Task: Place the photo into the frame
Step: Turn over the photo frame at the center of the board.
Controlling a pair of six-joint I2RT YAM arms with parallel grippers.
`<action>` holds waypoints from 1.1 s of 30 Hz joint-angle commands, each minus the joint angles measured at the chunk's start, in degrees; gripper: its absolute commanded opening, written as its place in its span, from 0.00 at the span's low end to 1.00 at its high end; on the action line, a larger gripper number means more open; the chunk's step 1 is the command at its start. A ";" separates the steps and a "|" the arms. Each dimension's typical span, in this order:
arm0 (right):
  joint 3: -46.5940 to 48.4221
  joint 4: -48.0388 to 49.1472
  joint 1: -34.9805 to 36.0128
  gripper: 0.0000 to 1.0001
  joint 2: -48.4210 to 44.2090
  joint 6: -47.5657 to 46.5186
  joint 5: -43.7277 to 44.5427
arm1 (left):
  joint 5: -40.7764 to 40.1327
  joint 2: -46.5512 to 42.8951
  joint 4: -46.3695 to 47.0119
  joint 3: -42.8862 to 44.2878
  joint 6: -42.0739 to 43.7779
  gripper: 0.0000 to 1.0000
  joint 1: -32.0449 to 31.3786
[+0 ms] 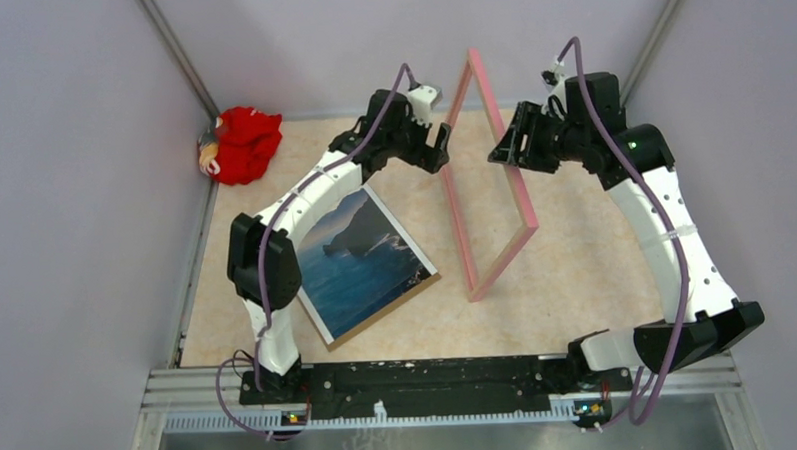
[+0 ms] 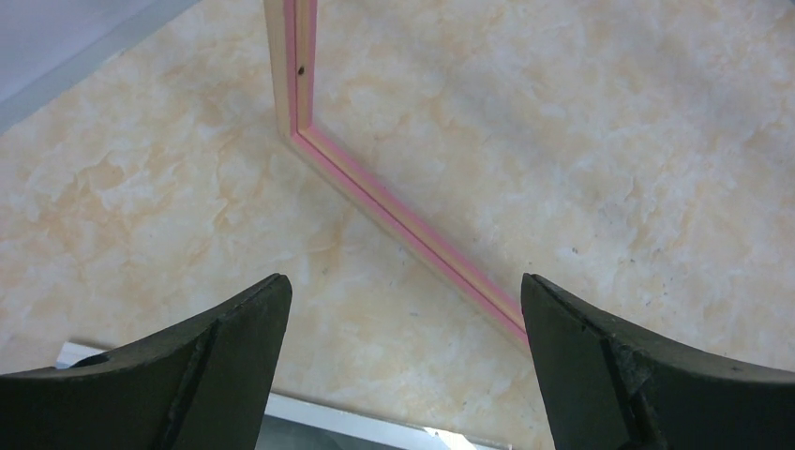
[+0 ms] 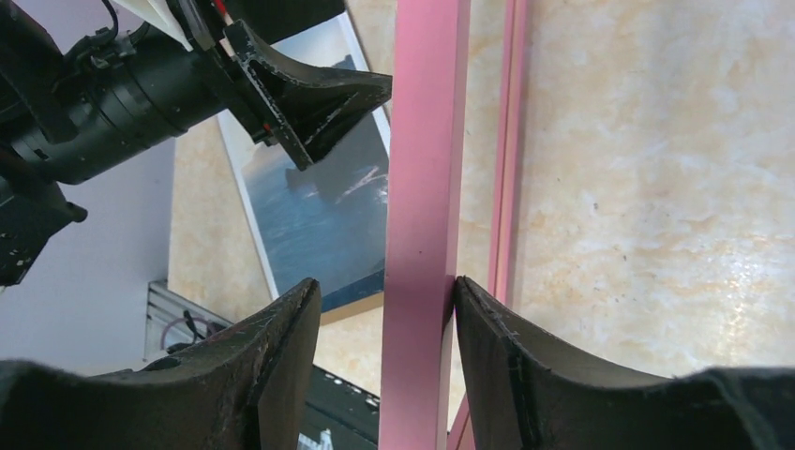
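**Frame stood on edge, photo still outside it**

The right gripper [image 3: 384, 286] sits half-closed astride the top rail of the frame [image 3: 427, 141]. The finger [image 3: 506, 356] on the right of the wrist picture touches the pink rail, while the other shows a gap, so there is no firm clamp yet. The frame stands tilted on its edge at the centre of the top view. Just left of it, the left gripper [image 1: 437, 144] hangs wide open and empty. The photo [image 1: 361, 256] lies face up on a brown board [image 1: 392, 307] at lower left, well apart from the frame. As I judge it, the whole insertion is left: lay the frame down and bring the photo over.
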 commanded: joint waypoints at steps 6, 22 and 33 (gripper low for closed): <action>1.92 -3.20 -0.66 0.46 -0.44 -3.83 6.85 | -0.95 -5.74 -0.39 -5.15 -0.26 0.99 1.53; -13.67 -4.34 -0.62 0.10 -1.42 -14.95 22.88 | -1.30 -10.68 0.02 -9.70 -0.28 0.99 7.00; -23.32 -0.40 1.35 0.04 -3.03 -21.71 24.26 | -2.13 -12.89 1.04 -12.96 2.56 0.99 7.57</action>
